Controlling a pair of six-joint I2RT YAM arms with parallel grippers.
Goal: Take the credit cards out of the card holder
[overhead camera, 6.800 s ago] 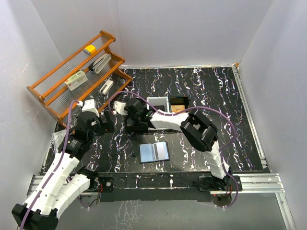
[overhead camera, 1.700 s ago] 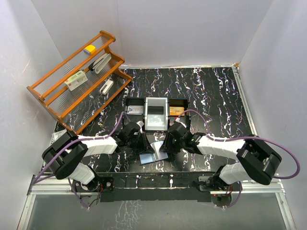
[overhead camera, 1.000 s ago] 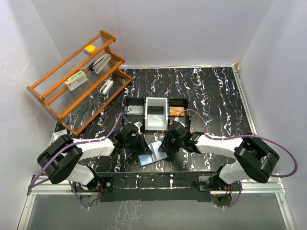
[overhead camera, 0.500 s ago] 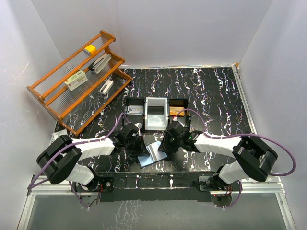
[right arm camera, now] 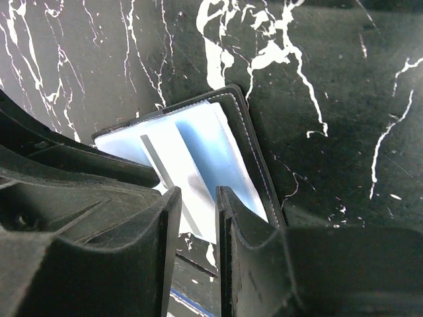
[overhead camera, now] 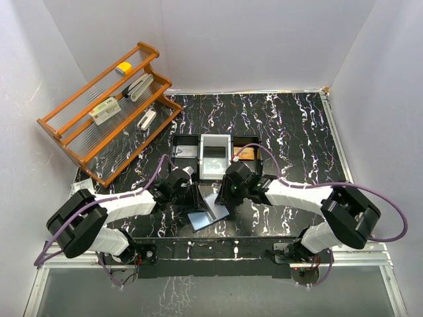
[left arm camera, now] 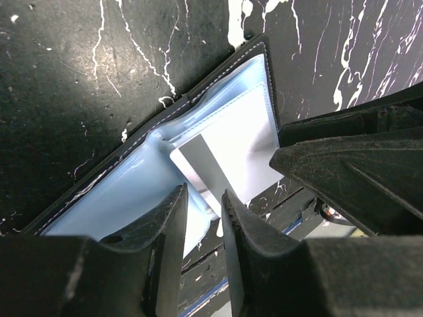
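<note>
Toward six o'clock on the marbled table [overhead camera: 291, 132], the open card holder [left arm camera: 119, 198] lies with one flap tilted up. The left gripper [left arm camera: 205, 198] has just eased its fingers narrowly apart. The right gripper's [right arm camera: 198, 195] fingers straddle the striped credit card [right arm camera: 173, 165], though I cannot tell whether they pinch it. Extraction looks underway.

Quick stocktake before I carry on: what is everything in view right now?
card holder: one, black outside, light blue inside, open at the near middle.
card: one, white with grey stripe, on the holder's inside.
tray: one, black, three bays, behind the holder.
tray contents: at least two, pale and orange.
rack: one, orange-brown wood, rear left.
rack items: four, yellow, white or black-and-white, on its shelves.
table: one, black with white veins.
left gripper: one, black, jaws slightly apart over the holder.
right gripper: one, black, jaws slightly apart over the card.
</note>
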